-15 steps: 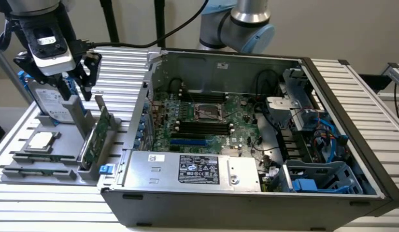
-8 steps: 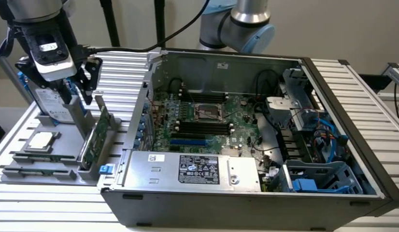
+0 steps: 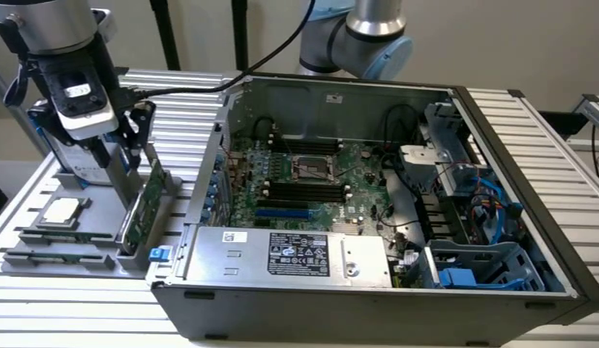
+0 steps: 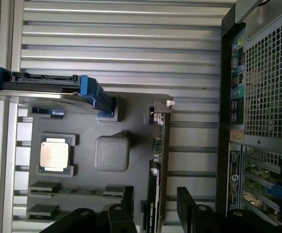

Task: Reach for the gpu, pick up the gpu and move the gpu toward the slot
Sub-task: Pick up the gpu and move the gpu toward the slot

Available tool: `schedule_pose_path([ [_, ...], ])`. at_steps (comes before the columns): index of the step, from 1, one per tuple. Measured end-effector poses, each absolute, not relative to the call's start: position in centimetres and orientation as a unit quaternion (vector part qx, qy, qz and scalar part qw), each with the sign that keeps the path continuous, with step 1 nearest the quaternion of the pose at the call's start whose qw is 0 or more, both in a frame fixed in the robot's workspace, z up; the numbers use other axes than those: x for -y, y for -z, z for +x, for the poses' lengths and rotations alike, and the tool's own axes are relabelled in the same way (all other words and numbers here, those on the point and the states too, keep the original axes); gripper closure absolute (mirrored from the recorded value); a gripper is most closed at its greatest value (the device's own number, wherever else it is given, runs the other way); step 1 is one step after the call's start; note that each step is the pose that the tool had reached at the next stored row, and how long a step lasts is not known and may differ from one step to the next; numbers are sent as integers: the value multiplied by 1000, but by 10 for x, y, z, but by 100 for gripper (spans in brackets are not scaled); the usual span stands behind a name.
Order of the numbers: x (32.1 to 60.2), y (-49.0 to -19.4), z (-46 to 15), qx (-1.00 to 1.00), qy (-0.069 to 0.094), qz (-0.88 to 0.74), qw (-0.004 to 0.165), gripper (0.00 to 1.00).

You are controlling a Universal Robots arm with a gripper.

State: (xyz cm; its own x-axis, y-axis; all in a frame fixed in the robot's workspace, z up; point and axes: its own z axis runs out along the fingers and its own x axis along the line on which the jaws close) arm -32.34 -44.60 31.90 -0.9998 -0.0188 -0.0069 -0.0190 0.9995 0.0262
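The gpu (image 3: 145, 206) is a thin green card standing on edge in the grey parts holder (image 3: 48, 250), just outside the computer case. In the wrist view the gpu (image 4: 155, 160) is seen edge-on, with its silver bracket (image 4: 163, 104) at the far end. My gripper (image 3: 133, 141) hangs right over the card's top edge. Seen from the wrist, the gripper (image 4: 155, 206) is open, one black finger (image 4: 129, 201) on each side of the card with a gap to it. The blue expansion slot (image 3: 280, 214) lies on the motherboard inside the case.
A silver hard drive with blue rails (image 4: 44, 90) stands in the same holder beside the gripper. A small square silver chip (image 3: 62, 212) lies flat on the holder. The open case (image 3: 377, 312) has its wall (image 4: 267, 121) close to the card. A power supply (image 3: 290, 254) sits at the front.
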Motion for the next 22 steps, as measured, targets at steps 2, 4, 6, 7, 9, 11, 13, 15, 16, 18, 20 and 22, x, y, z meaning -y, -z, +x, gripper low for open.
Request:
schedule_pose_path([
  [2,447,-315,-323,-1000,-13,-9,3,52],
  [4,449,-312,-323,-1000,-13,-9,3,52],
  [6,450,-308,-323,-1000,-13,-9,3,52],
  [7,451,-306,-323,-1000,-13,-9,3,52],
  [9,453,-303,-323,-1000,-13,-9,3,52],
  [11,454,-299,-323,-1000,-13,-9,4,52],
  [13,455,-295,-323,-1000,-12,-9,4,52],
  [15,455,-292,-323,-1000,-12,-8,4,52],
  [16,456,-290,-323,-1000,-12,-7,5,52],
  [18,456,-287,-322,-1000,-12,-4,6,52],
  [20,456,-284,-322,-1000,-12,0,7,52],
  [22,456,-281,-322,-1000,-12,5,8,52],
])
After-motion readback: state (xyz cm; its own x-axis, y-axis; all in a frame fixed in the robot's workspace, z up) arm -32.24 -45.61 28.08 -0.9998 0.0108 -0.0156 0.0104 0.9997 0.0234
